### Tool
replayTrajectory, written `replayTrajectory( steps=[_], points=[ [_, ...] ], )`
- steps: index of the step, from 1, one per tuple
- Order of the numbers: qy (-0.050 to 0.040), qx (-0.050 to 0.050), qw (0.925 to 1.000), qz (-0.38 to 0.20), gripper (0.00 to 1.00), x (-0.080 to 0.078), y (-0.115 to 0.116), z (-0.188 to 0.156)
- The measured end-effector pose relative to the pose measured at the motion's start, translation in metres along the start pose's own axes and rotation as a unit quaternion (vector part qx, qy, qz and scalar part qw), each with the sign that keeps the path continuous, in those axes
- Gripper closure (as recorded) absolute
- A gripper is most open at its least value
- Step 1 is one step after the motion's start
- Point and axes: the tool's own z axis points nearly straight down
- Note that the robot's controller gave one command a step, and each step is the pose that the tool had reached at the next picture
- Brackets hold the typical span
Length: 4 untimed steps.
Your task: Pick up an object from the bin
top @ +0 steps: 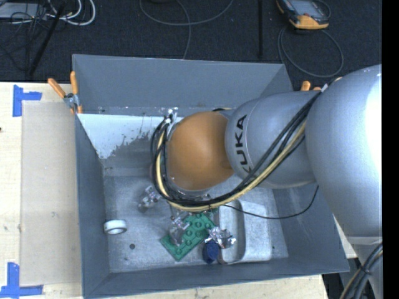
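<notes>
hand (pixel 180 221) low over the green studded plate (pixel 197 230); its opening can't be told

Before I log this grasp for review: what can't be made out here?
Green studded plate: top part hidden under the end effector, camera view.
Blue object beside it: too small to identify.
Bin middle floor: covered by the arm's orange cover.

Robotics lab, test cell. Silver industrial arm (pixel 293 142), "KUKA" lettered near wrist. Orange cover (pixel 196 151) and cable bundle (pixel 274 167) just above gripper (pixel 182 224). Grey metal bin (pixel 90 229) encloses gripper. Beyond bin, well away from gripper: dark floor (pixel 218 23), loose cables (pixel 84 8), orange-edged handheld device (pixel 304 11).
</notes>
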Motion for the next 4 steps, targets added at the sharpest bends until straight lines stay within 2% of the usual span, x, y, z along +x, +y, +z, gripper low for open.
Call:
replayTrajectory(
  steps=[1, 2, 3, 4],
  points=[
    [0.0013, 0.001, 0.9791, -0.203, 0.00, 0.034, -0.033, -0.026],
    [0.0008, 0.000, 0.9529, -0.303, 0.00, 0.003, -0.033, -0.026],
    [-0.0005, 0.001, 0.8070, -0.591, 0.00, 0.072, -0.033, 0.001],
    [0.0004, 0.000, 0.8087, -0.588, 0.00, 0.070, -0.033, -0.001]
  ],
)
